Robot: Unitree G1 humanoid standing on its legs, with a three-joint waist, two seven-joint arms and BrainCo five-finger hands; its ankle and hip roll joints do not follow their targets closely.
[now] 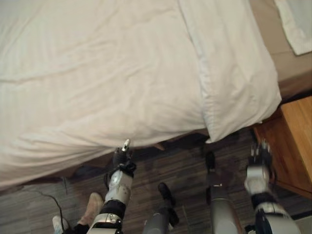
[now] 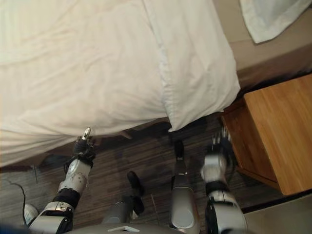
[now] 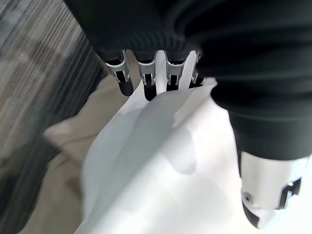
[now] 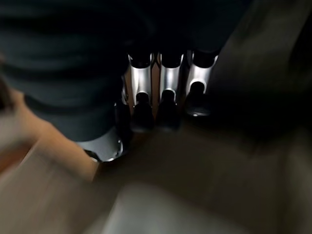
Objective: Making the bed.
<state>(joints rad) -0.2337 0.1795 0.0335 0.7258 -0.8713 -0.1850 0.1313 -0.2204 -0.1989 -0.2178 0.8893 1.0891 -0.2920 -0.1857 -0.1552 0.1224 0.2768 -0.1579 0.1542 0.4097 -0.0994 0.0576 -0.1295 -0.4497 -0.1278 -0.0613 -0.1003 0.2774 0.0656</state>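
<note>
A white duvet [image 1: 97, 73] covers the bed, and its rumpled edge hangs over the near side. On the right the duvet's thick folded end [image 1: 229, 73] sticks out past the mattress edge. My left hand [image 1: 122, 158] is raised just under the hanging duvet edge. Its fingers [image 3: 146, 80] are straight and their tips touch the white cloth [image 3: 161, 161]. The thumb stands apart. My right hand [image 1: 258, 158] hangs nearly closed over the dark floor, below the duvet's corner and beside the nightstand. It holds nothing, and its fingers [image 4: 165, 92] are relaxed.
A wooden nightstand [image 1: 292, 141] stands close on the right of my right hand. Bare beige mattress [image 1: 278, 48] shows beyond the duvet, with another white cloth [image 1: 297, 24] at the far right. A tan shoe [image 1: 92, 204] lies on the dark wood floor [image 1: 185, 170].
</note>
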